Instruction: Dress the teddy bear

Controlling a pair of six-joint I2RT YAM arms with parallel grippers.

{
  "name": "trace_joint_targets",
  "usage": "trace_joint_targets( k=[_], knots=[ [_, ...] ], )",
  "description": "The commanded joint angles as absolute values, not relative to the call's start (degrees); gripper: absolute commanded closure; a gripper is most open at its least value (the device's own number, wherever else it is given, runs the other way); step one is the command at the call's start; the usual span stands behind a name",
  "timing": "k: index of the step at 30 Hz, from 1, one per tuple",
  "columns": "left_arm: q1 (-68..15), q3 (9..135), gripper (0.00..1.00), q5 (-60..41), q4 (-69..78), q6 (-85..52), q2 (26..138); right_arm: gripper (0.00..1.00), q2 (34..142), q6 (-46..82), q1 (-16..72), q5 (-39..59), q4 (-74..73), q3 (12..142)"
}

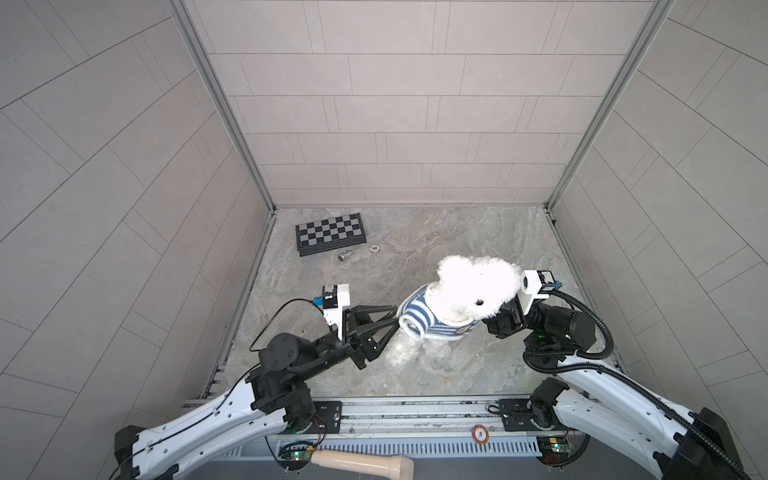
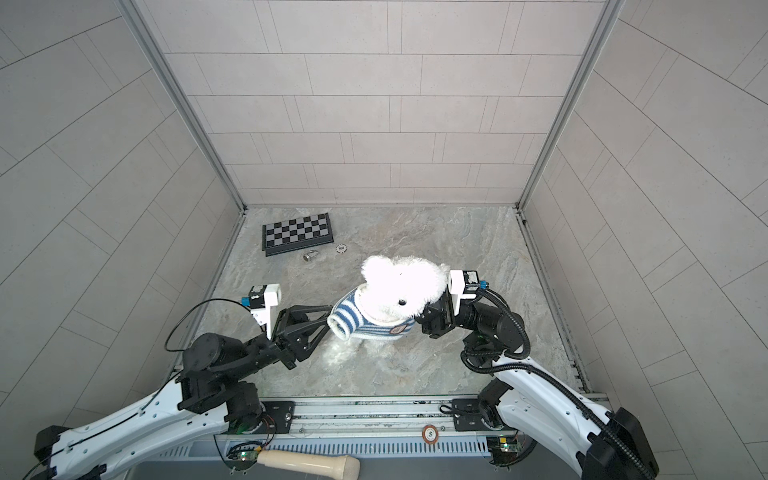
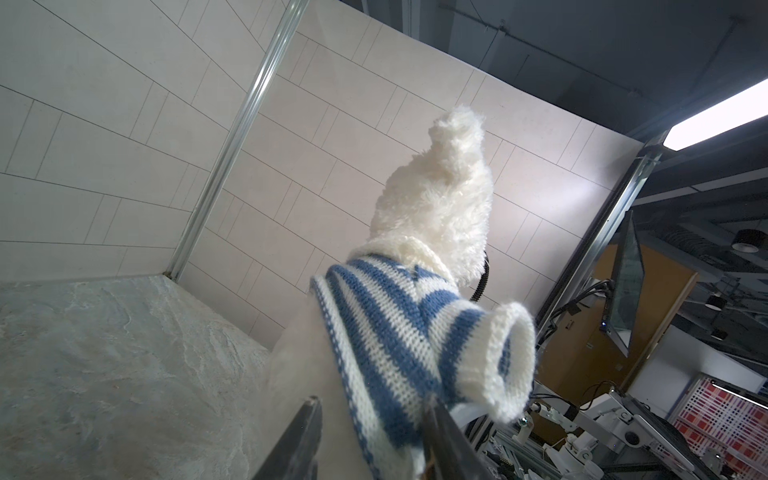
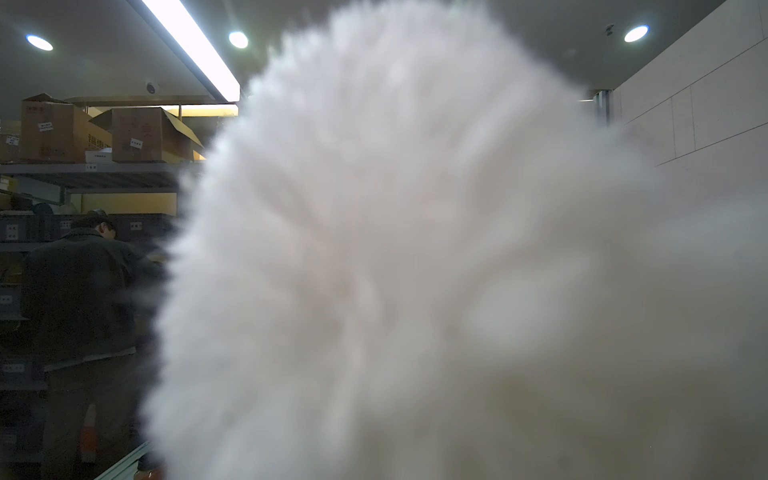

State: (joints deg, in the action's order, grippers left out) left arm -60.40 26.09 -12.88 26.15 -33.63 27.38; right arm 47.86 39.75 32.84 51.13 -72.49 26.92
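Fur fills my right wrist view: the teddy bear (image 4: 415, 249) sits hard against that camera. In both top views the bear is upright on the surface (image 1: 457, 232), directly between my two grippers, with the striped shirt (image 1: 419, 318) pulled over its head and down its torso. The right gripper (image 1: 494, 322) is tucked in at the bear's side, under the head. Its tips are hidden and closed down tight, but I cannot see what they pinch. The left gripper (image 1: 397, 320) meets the shirt at the sleeve (image 3: 511, 357), which juts out towards it. Its jaws stand partly apart. In the left wrist view the fingers (image 3: 307, 428) straddle the knit beside that sleeve. A chessboard (image 1: 331, 233) lies well beyond the left gripper.
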Motion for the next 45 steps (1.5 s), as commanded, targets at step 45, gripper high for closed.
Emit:
trace_joint_targets(
  k=[45],
  knots=[
    [-60.4,28.0,1.0,-13.0,13.3,-28.4,31.1,1.0,44.9,44.0,32.6,45.5,-81.4,28.8]
  ],
)
